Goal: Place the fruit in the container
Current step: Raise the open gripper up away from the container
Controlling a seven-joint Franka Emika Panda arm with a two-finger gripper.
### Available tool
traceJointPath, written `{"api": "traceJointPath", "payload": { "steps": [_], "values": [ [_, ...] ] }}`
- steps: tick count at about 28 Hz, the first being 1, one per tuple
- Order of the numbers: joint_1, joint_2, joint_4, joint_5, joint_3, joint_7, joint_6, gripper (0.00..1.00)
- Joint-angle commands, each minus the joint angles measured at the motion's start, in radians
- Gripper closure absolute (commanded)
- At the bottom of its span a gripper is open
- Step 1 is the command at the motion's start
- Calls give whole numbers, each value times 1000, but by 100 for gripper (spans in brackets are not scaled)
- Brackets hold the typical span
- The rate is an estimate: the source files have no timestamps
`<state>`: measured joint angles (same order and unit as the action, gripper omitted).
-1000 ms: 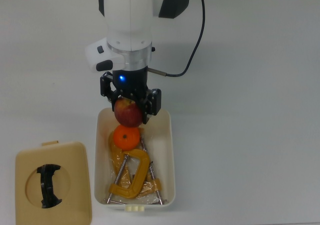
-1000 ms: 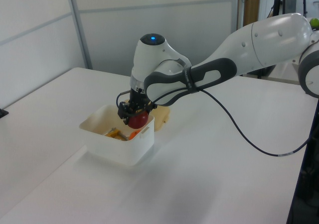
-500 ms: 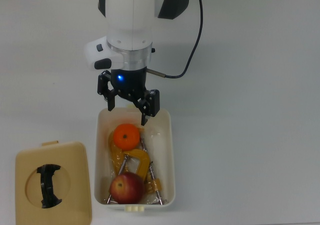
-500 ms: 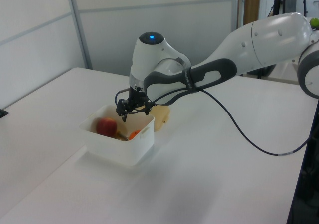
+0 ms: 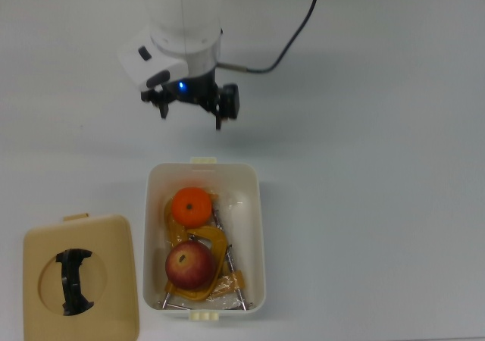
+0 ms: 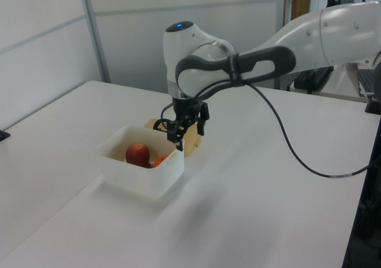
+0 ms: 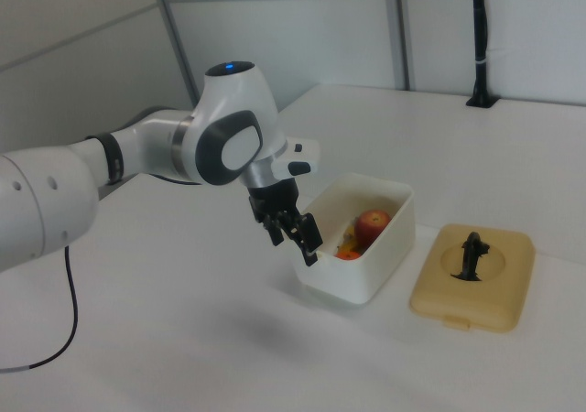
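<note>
White tabletop fills the scene, bounded by pale wall panels at the far side in the left view. On it stands the cream-white rectangular plastic tub, and both fruits lie inside: the bright orange mandarin-like fruit toward the tub's far end in the top view, and the red apple with yellowish patches toward its near end, resting on the orange-yellow metal C-clamps. Left of the tub in the top view lies the flat tan lid with a black handle, apart from it. The arm's black two-finger gripper hangs above bare table beyond the tub's far end in the top view, fingers spread and holding nothing. Judging by this layout, the task looks complete: no fruit shows outside the tub, so nothing seems left to place.
</note>
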<state>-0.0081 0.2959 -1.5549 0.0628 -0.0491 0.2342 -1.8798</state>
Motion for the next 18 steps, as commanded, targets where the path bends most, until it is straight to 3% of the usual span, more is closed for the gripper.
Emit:
{"api": "traceJointPath", "payload": {
  "steps": [1,18],
  "values": [
    [-9,-60,-11,-26,6,-128,126,0],
    [-43,-83,-11,17,21,-207,177,0]
  ]
}}
